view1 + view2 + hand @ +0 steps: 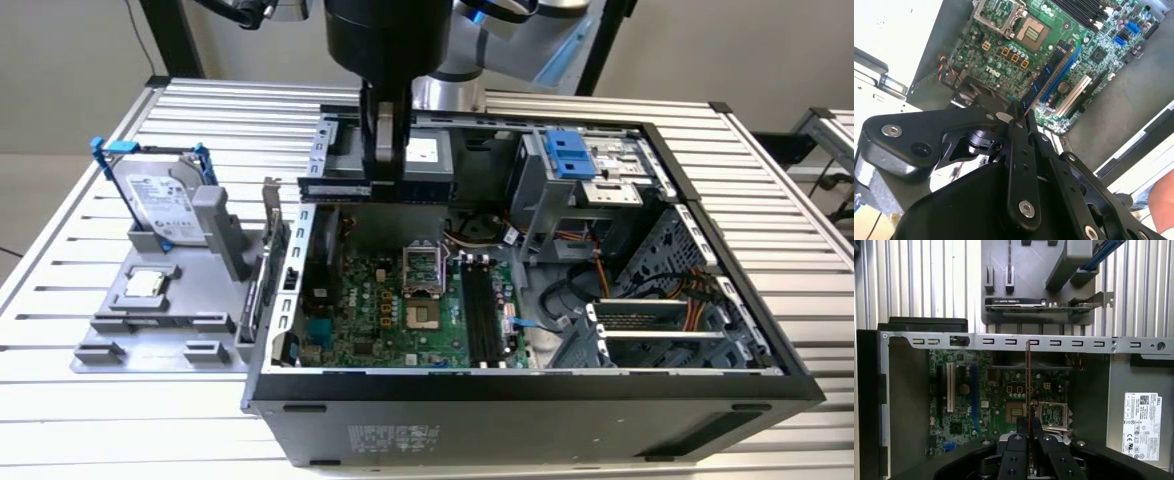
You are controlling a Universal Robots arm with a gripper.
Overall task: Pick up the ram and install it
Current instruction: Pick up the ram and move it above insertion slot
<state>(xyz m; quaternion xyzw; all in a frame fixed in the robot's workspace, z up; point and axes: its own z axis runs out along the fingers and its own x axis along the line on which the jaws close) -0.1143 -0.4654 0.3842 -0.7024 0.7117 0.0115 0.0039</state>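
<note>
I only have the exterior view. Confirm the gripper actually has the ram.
Observer: Yes. In the first wrist view the ram sticks out of the shut gripper, pinched near its middle.
Operator: Tell me if it sits twisted.
Observer: No twist seen. That view has it edge-on, a thin straight line running on from the gripper's middle.
Operator: Report anyone close by.
Observer: In the second wrist view, what looks like a person's bare limb shows outside the case.
</note>
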